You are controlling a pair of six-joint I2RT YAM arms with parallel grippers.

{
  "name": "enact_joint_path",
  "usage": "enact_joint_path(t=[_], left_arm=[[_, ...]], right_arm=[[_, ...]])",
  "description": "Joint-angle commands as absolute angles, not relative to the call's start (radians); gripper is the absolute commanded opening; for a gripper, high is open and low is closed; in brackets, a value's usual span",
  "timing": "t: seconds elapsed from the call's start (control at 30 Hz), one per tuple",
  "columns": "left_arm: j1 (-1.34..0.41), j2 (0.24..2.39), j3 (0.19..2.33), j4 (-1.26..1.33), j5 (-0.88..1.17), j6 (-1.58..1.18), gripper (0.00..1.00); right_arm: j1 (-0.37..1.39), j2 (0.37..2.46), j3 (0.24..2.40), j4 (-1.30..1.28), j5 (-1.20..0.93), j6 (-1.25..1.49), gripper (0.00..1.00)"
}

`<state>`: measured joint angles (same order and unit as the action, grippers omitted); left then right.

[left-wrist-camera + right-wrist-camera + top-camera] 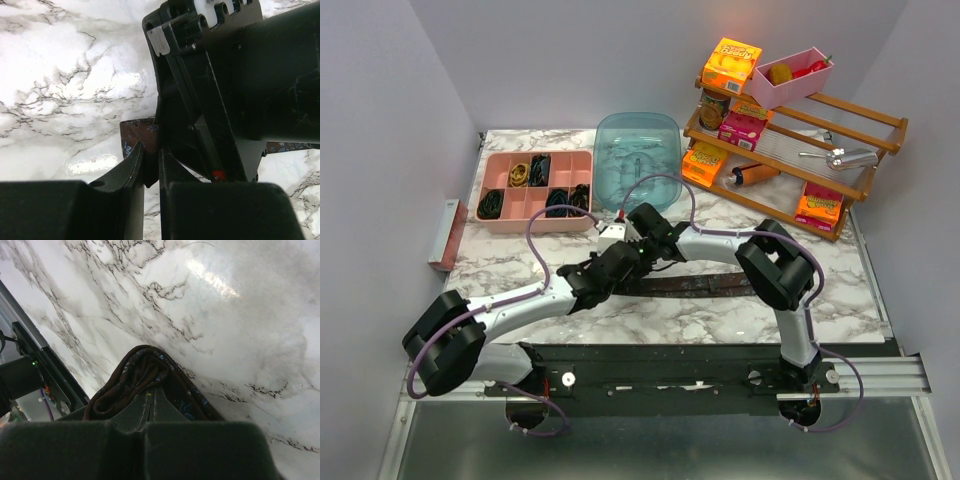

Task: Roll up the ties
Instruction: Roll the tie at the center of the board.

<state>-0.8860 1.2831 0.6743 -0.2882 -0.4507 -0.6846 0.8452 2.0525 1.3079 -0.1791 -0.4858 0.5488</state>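
Far left corner: pink tray point(510, 225) with divided compartments. Several hold coiled cables point(491, 204), which are mostly dark.

Far edge, middle: translucent blue bin point(665, 135), just right of the tray.

Left gripper point(150, 156): fingers pressed nearly together, pinching the end of the brown tie point(710, 285). In the left wrist view, a short flap of patterned brown fabric stands up just above the fingertips. The black body of the other gripper fills the view right behind it.

Brown tie: lies at the middle of the marble tabletop point(700, 322), a little nearer the near edge than the far one. From where the two grippers meet, its free length runs flat as a dark strip toward the right edge. It passes under the right forearm.

Right gripper point(150, 402): fingers closed together on a bunched fold of the same tie. The right wrist view shows brown cloth with a small blue pattern humped over the fingertips and touching the marble. The two grippers sit just beside each other. I cannot tell from the top view whether they touch.

Far right corner: slatted wooden rack point(865, 106). It carries orange boxes point(731, 62) and a pink bin point(798, 82), well apart from the tie.
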Motion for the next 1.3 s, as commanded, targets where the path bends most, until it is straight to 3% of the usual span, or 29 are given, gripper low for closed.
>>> enact_joint_path(t=[0.0, 0.67, 1.27], left_arm=[[-0.905, 1.293, 0.738, -0.284, -0.485, -0.68, 0.0], [-0.931, 1.361, 0.794, -0.486, -0.587, -0.68, 0.0], [-1.042, 1.618, 0.959, -0.532, -0.598, -0.7, 0.0]], right_arm=[[0.862, 2.048, 1.316, -0.129, -0.514, 0.56, 0.0], [0.73, 1.833, 1.189, -0.244, -0.334, 0.485, 0.0], [0.638, 1.789, 1.117, -0.265, -0.311, 0.44, 0.01]])
